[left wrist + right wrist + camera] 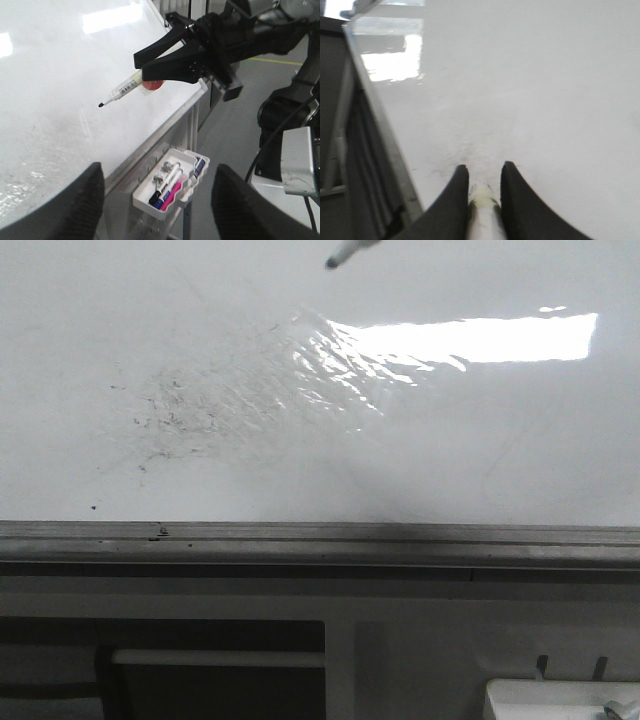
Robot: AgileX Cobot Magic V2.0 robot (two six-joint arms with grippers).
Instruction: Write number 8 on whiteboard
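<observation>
1. Holding the marker (126, 90), the right claw (150, 65) is clamped on its barrel; the tip points ahead of the claw, above the whiteboard (45, 75).
2. No number 8 is visible yet; next, I judge, the tip must go down to touch.
3. The left claw (157, 192) stands apart, empty.

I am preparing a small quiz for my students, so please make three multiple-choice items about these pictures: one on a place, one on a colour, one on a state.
1. Where is the tray of spare pens?
A. lying flat on the board
B. hung below the edge of the whiteboard
C. on the floor

2. What colour is the tip of the held marker?
A. red
B. green
C. black

3. How is the right hand?
A. open and empty
B. shut on the marker
C. out of view

Answers:
1 B, the tray hangs under the whiteboard's edge.
2 C, the marker ends in a black tip.
3 B, the right hand clamps the marker's body.
</observation>
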